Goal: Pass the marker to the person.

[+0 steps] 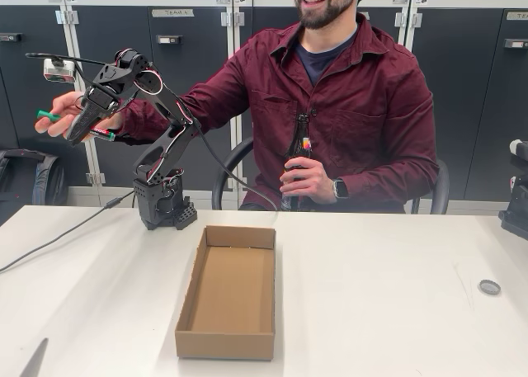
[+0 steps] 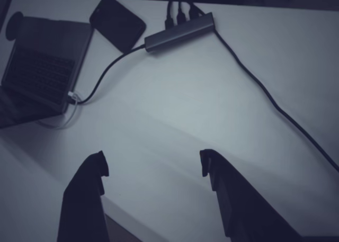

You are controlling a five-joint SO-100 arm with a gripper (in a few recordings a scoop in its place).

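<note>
My gripper (image 2: 151, 170) is released, jaws apart with nothing between them in the wrist view; I'm raised and stretched off the table toward the person (image 1: 346, 96); the marker (image 1: 48, 115) sits just beside my jaws in his hand (image 1: 70, 113), green end poking out, so I judge the handover done; his other hand holds a bottle (image 1: 298, 150), well apart from me; box (image 1: 229, 293) below.
</note>
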